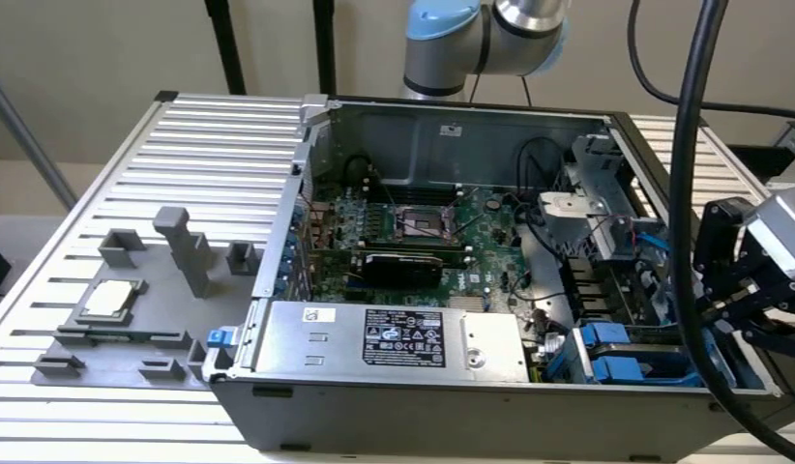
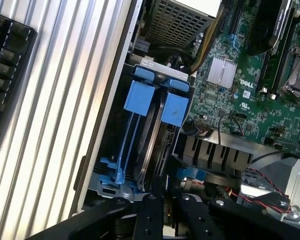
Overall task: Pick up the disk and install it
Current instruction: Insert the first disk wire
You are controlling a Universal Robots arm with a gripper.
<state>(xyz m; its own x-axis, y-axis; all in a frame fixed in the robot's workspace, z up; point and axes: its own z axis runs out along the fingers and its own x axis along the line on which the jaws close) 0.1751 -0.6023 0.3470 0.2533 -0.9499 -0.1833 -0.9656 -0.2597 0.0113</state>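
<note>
Inside computer case (image 1: 371, 411), disk (image 2: 152, 149) stands edgewise, close before gripper (image 2: 165, 200).

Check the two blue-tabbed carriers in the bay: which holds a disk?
The motherboard-side carrier: the disk sits edge-on under its tab. The other carrier shows only bare blue rails.

Disk (image 2: 175, 109) frame bright blue; board (image 1: 485, 266) green; table (image 1: 191, 135) silver with ribbed stripes; box (image 1: 308, 338) silver with black label (image 1: 404, 338); fixture (image 1: 114, 340) grey

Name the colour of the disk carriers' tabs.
Bright blue; the tabs show best in wrist view.
</note>
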